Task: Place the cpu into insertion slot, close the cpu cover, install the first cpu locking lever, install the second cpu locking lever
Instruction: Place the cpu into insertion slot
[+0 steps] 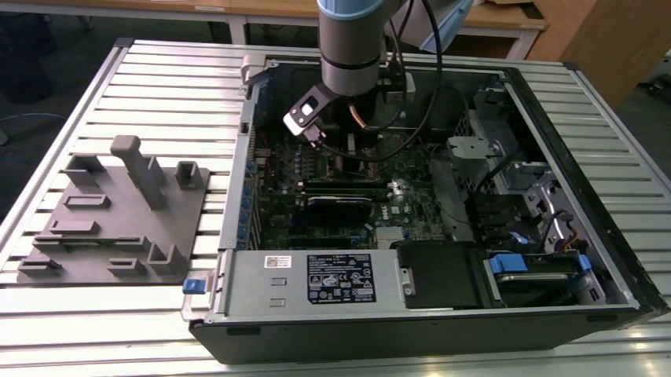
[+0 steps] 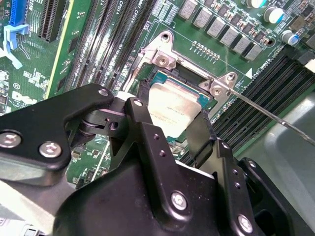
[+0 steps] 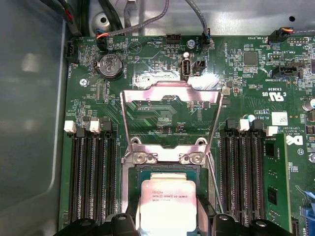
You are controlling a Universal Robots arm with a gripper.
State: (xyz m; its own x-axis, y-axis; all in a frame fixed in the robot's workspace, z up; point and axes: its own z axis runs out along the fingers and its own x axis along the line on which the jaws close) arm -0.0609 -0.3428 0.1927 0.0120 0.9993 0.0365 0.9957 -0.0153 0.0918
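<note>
Now, fingers (image 2: 147,132): gripping cpu (image 2: 170,108) by two opposite edges
cpu: over slot (image 3: 167,168) in green board (image 3: 246,98)
cover (image 3: 170,93): swung up open, hinged at slot's edge

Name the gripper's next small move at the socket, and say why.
Probably ease straight down: the gripper grips the cpu by its sides, seemingly just above the insertion slot, and the cpu cover stands open, hinged back clear of it.
</note>
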